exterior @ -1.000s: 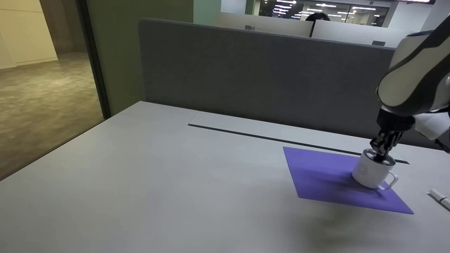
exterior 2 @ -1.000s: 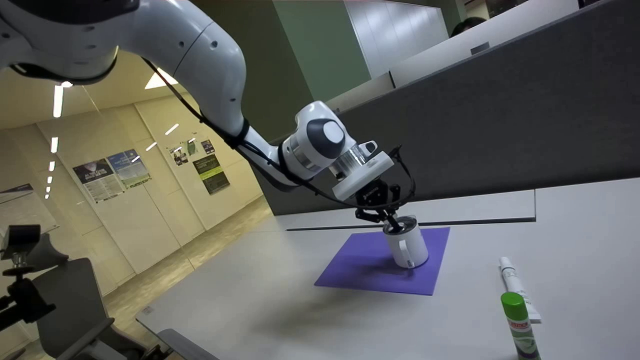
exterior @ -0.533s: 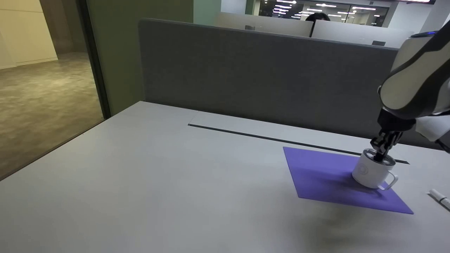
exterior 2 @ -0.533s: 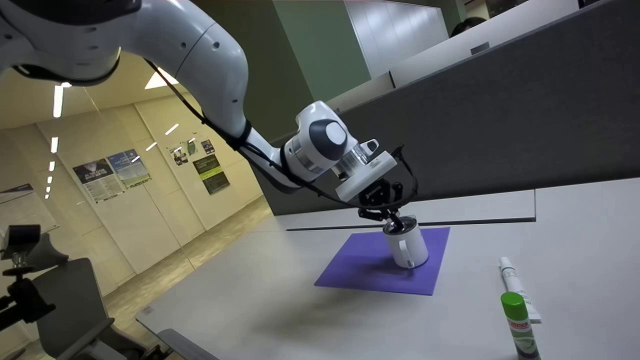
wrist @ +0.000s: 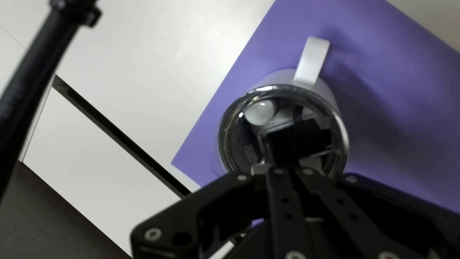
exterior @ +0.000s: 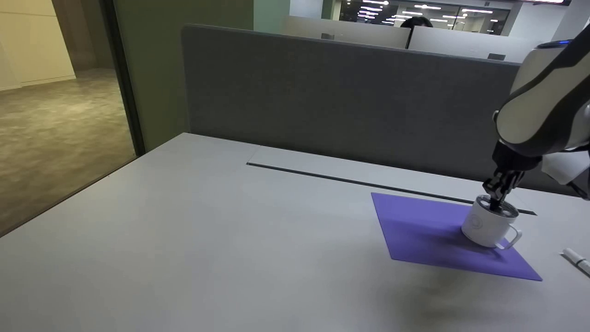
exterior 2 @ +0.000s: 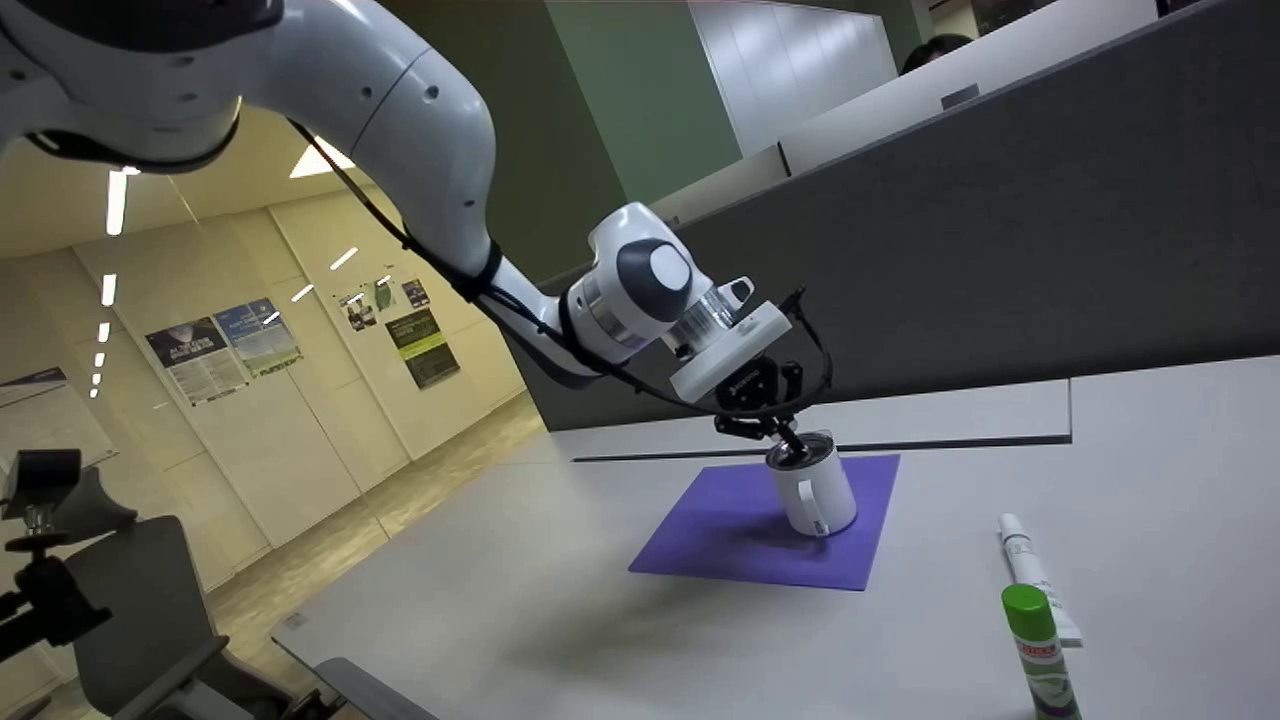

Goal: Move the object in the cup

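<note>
This looks like an office. In both exterior views a big white desk (exterior: 207,230) has a tall grey divider (exterior: 345,101) along its back. Behind it are 2 pale screens (exterior: 359,35), and the top of a person's dark-haired head (exterior: 417,21) shows above them. In an exterior view, a grey chair (exterior 2: 140,600) sits by the desk and posters (exterior 2: 200,360) hang on the wall (exterior 2: 275,450).

Slight shift of gripper (exterior: 495,206), seemingly
</note>
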